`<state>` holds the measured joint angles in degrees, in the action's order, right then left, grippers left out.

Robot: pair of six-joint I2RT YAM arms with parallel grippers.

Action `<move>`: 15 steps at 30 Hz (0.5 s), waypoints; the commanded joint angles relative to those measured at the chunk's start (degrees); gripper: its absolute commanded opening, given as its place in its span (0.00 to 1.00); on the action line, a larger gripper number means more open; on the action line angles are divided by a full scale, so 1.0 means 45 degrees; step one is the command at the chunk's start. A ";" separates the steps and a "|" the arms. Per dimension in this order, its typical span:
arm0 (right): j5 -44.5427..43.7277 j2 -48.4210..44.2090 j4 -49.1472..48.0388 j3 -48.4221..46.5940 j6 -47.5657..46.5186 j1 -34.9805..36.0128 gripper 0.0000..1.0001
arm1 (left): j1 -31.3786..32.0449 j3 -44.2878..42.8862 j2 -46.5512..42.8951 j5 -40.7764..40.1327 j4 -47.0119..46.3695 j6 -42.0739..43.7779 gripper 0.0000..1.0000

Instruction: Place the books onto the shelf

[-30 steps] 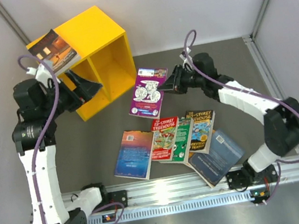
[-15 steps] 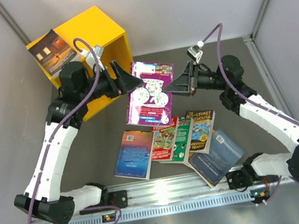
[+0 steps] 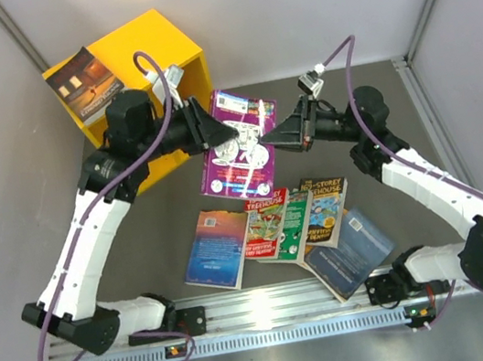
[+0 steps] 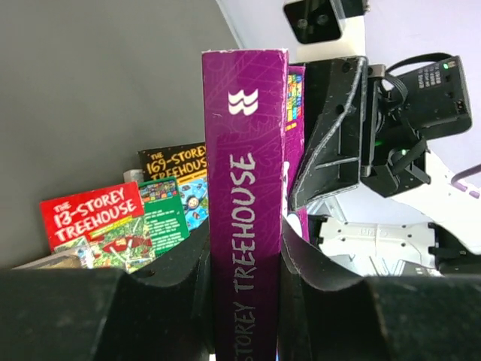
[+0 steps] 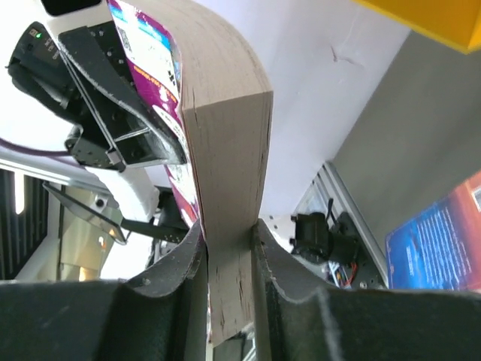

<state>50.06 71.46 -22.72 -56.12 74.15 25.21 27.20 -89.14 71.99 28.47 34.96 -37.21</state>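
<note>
A purple Treehouse book [image 3: 238, 149] hangs in the air in front of the yellow shelf [image 3: 166, 52], held from both sides. My left gripper [image 3: 228, 131] is shut on its spine [image 4: 244, 188], with the fingers pressed against both covers. From the opposite side, my right gripper [image 3: 274, 135] is shut on the page edge [image 5: 229, 173]. Several more books lie flat on the table: a blue-orange one [image 3: 218, 247], a red one [image 3: 267, 221], a green one [image 3: 294, 223], a yellow-titled one [image 3: 325, 208] and a dark blue one [image 3: 351, 256]. Another book [image 3: 86, 81] rests on top of the shelf.
The shelf stands at the back left against the grey wall, its two openings facing the table's middle. A metal rail [image 3: 336, 299] runs along the near edge with both arm bases on it. A white frame [image 3: 417, 77] borders the table at the right.
The left arm swung from the shelf over to the purple book and shut on its spine. The right gripper lifted that book off the table and tilted it up.
</note>
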 commanded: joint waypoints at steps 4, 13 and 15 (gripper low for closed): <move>-0.0089 -0.0508 0.1686 -0.1455 -0.1377 -0.0406 0.66 | -0.0730 -0.6158 0.1969 -0.3004 0.3205 0.1784 0.00; -0.0227 -0.1563 0.2763 -0.0226 -0.1673 -0.0681 0.80 | -0.7955 -0.8805 0.3592 0.2302 -0.1023 -0.2194 0.00; -0.0207 -0.1817 0.2958 0.0106 -0.1790 -0.0681 0.80 | -0.8991 -0.8628 0.3961 0.2812 -0.3290 -0.3913 0.00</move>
<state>49.01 65.89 -11.07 -56.88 67.94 22.59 -9.47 -127.46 88.71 31.22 39.13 -42.35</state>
